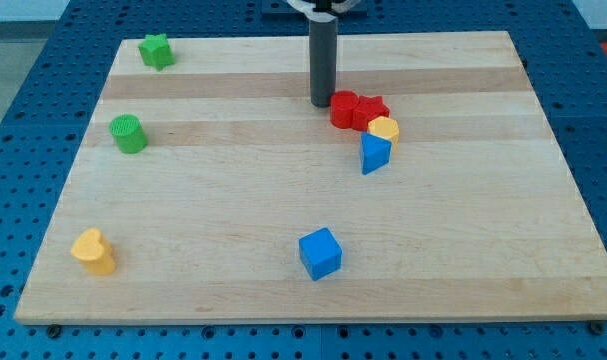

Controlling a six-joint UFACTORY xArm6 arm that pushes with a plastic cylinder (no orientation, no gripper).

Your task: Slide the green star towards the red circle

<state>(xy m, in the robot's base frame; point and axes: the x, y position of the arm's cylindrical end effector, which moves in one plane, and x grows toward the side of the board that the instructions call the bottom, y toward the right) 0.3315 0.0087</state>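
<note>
The green star (156, 50) lies near the board's top left corner. The red circle (344, 109) sits right of centre in the upper half, touching a red star (370, 108) on its right. My tip (320, 103) rests on the board just left of the red circle, nearly touching it. The green star is far to the view's left of my tip.
A yellow hexagon-like block (384, 129) and a blue triangular block (375, 153) sit just below the red star. A green cylinder (129, 133) is at the left, a yellow heart-like block (94, 251) at bottom left, a blue cube (320, 253) at bottom centre. The wooden board (233, 200) lies on a blue perforated table.
</note>
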